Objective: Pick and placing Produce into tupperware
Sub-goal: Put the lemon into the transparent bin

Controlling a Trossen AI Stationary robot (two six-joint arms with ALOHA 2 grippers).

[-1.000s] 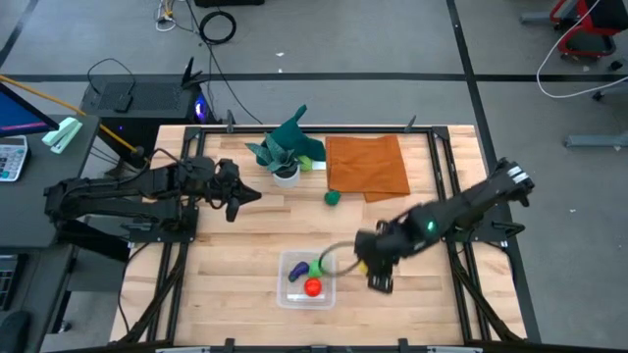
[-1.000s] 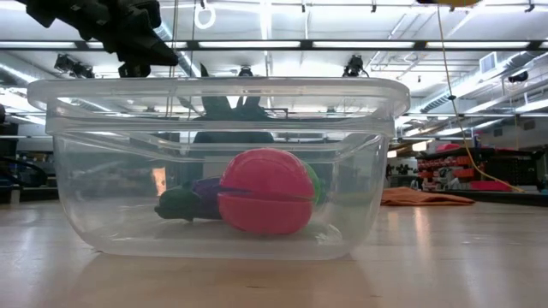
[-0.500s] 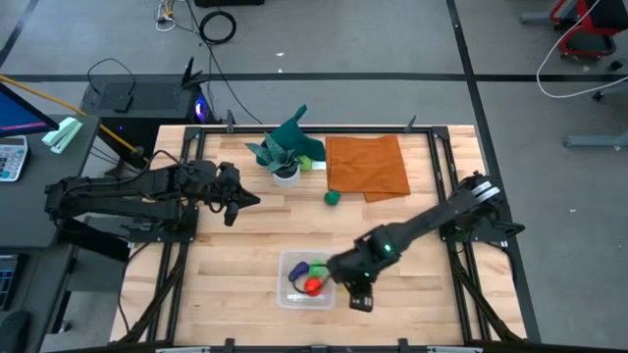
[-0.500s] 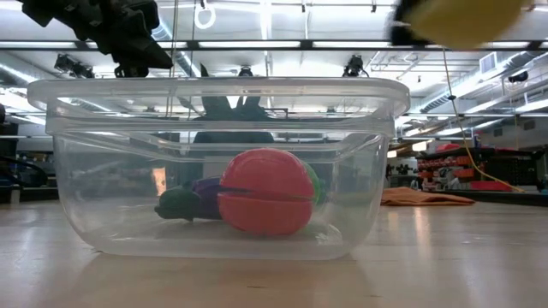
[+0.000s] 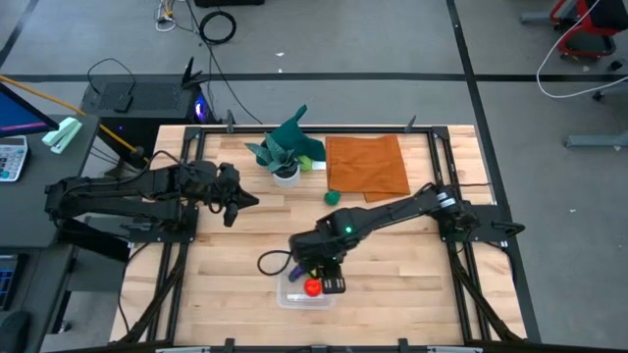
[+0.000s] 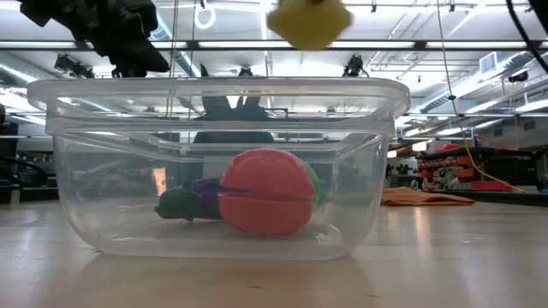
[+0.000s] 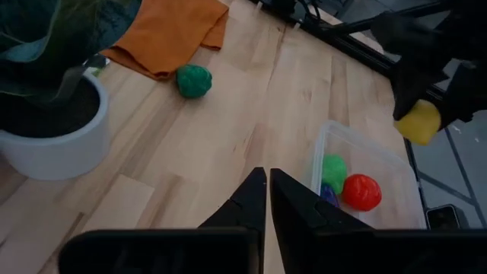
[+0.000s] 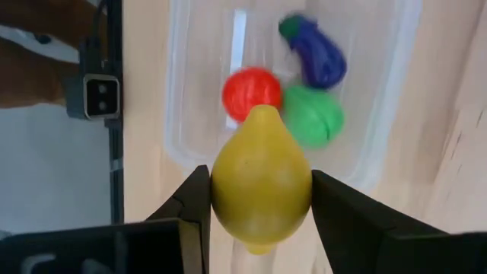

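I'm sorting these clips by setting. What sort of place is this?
Probably a robotics lab or workshop rather than a home. A wooden table with two mounted arms stands on a bare grey floor with loose cables, and the low view shows an open ceiling with strip lights. A desk with a calculator stands alongside.

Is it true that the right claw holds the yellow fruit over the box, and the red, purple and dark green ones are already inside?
Almost. The right claw does hold the yellow fruit over the box, with red and purple inside. The third one inside is light green. The dark green one lies on the table by the orange cloth, as the left wrist view shows.
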